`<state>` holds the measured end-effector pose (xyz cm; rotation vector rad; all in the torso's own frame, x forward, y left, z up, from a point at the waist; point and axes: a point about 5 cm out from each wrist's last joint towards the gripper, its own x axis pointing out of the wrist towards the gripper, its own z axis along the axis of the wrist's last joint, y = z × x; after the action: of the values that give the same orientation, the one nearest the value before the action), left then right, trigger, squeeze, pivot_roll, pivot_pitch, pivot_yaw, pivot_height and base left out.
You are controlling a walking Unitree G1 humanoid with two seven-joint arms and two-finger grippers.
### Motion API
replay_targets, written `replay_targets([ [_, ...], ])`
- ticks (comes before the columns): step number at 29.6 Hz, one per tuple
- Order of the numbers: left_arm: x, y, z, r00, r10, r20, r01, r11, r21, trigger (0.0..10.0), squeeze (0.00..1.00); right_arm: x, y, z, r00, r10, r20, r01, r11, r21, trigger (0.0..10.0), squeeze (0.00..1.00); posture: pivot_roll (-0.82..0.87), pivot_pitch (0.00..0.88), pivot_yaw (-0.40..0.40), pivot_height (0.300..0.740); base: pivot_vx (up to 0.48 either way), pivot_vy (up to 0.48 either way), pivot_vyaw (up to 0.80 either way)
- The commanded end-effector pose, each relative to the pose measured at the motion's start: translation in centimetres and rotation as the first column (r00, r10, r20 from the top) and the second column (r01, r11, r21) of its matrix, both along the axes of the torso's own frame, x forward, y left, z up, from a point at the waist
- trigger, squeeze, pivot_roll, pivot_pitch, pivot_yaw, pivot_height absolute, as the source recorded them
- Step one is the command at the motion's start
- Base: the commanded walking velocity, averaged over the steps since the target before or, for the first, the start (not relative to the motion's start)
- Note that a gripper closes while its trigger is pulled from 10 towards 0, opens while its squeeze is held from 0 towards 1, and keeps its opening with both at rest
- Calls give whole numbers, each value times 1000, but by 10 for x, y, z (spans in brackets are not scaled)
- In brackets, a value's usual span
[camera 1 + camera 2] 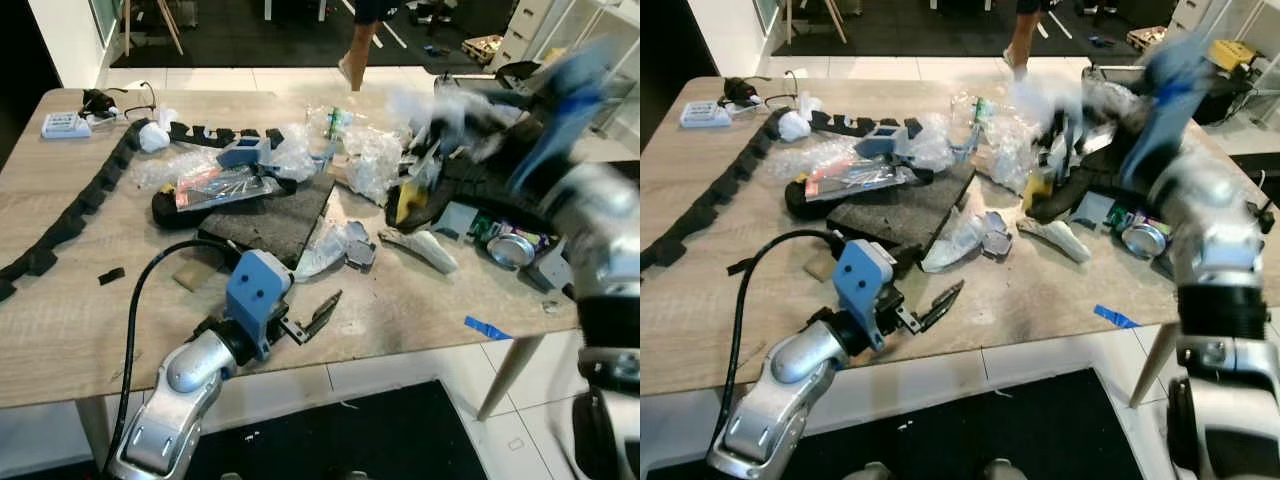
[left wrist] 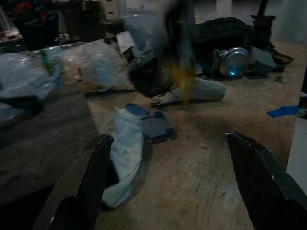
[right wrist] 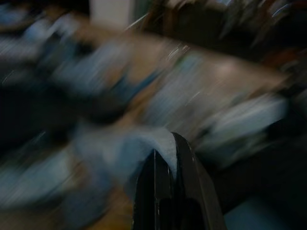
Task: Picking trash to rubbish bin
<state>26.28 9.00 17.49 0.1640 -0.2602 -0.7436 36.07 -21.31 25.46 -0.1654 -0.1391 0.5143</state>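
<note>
No writing readable anywhere, too much blur. Left gripper point(image 2: 168, 182) hovers low over the table point(image 1: 420, 310), fingers spread wide, facing a crumpled white wrapper point(image 2: 123, 158). Right gripper point(image 3: 165, 184) is pinched tight on a pale scrap point(image 3: 139, 153), smeared by motion above the trash pile point(image 1: 440, 190). The left wrist view catches a can point(image 2: 233, 62).

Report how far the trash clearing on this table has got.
Little looks done: the table is littered with plastic wrap, a crushed can and a dark foam slab. In hand: the right gripper, blurred in motion, jaws shut on something pale. The left gripper rests open near the front edge. Nearly everything is left.
</note>
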Motion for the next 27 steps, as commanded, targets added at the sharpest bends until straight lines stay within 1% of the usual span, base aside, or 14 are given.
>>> replay_targets([
  [1, -1, 0, -5, 1000, 7, -7, -7, 1000, 9, 10000, 0, -2, -3, 39, 994, -6, 109, -25, 959, 283, 0, 0, -2, 154, -67, 740, 0, 0, 0],
  [4, 2, 5, -2, 999, 40, 3, -40, 999, 2, 10000, 0, -5, 3, -7, 1000, 10, -14, -10, 1000, 17, 0, 0, -6, 152, -55, 740, 0, 0, 0],
  [5, 3, 5, -1, 999, 39, 6, -39, 999, 3, 10000, 0, -5, 3, -5, 1000, 18, -22, -13, 985, 173, 0, 0, 6, 164, -57, 740, 0, 0, 0],
  [7, 4, 6, -1, 999, 36, 9, -36, 999, 9, 10000, 0, -2, -4, 0, 999, -36, -6, 37, 977, 210, 0, 0, 3, 158, -54, 740, 0, 0, 0],
  [9, 4, 7, 0, 999, 34, 13, -35, 999, 13, 10000, 0, -1, -9, 0, 993, -89, 71, 99, 984, -150, 0, 0, -4, 156, -48, 740, 0, 0, 0],
  [10, 4, 7, 0, 999, 34, 13, -35, 999, 13, 10000, 0, -1, -9, 0, 993, -89, 71, 99, 984, -150, 0, 0, -4, 156, -48, 740, 0, 0, 0],
  [11, 4, 8, -1, 999, 38, 10, -38, 999, 12, 10000, 0, 1, -15, 23, 989, -100, 109, 87, 989, 123, 0, 0, 0, 155, -52, 740, 0, 0, 0],
  [13, 4, 8, -2, 999, 39, 8, -39, 999, 14, 10000, 0, 0, -19, 33, 988, -105, 113, 75, 967, 245, 0, 0, 0, 155, -52, 740, 0, 0, 0],
  [15, 4, 7, -2, 999, 39, 7, -39, 999, 11, 10000, 0, 1, -16, 19, 991, -99, 92, 100, 995, 1, 0, 0, -13, 151, -53, 740, 0, 0, 0],
  [19, 5, 6, -2, 999, 44, 9, -44, 999, 9, 10000, 0, -2, -17, 27, 996, -69, 60, 32, 880, 474, 0, 0, -10, 148, -51, 740, 0, 0, 0],
  [20, 4, 7, -2, 999, 49, 5, -49, 999, 4, 10000, 0, -1, -14, 17, 995, -87, 47, 68, 950, 304, 0, 0, -13, 147, -50, 740, 0, 0, 0],
  [21, 4, 7, -2, 999, 49, 5, -49, 999, 4, 10000, 0, -1, -14, 17, 995, -87, 47, 68, 950, 304, 0, 0, -13, 147, -50, 740, 0, 0, 0],
  [22, 4, 6, -3, 999, 43, 2, -43, 999, 5, 10000, 0, -2, -10, 3, 997, -71, 32, 66, 986, 156, 0, 0, -6, 149, -52, 740, 0, 0, 0],
  [27, 7, 9, -1, 997, 71, 1, -71, 997, -4, 10000, 0, 0, -23, 23, 987, -109, 114, 86, 978, 188, 0, 0, 0, 142, -44, 740, 0, 0, 0],
])
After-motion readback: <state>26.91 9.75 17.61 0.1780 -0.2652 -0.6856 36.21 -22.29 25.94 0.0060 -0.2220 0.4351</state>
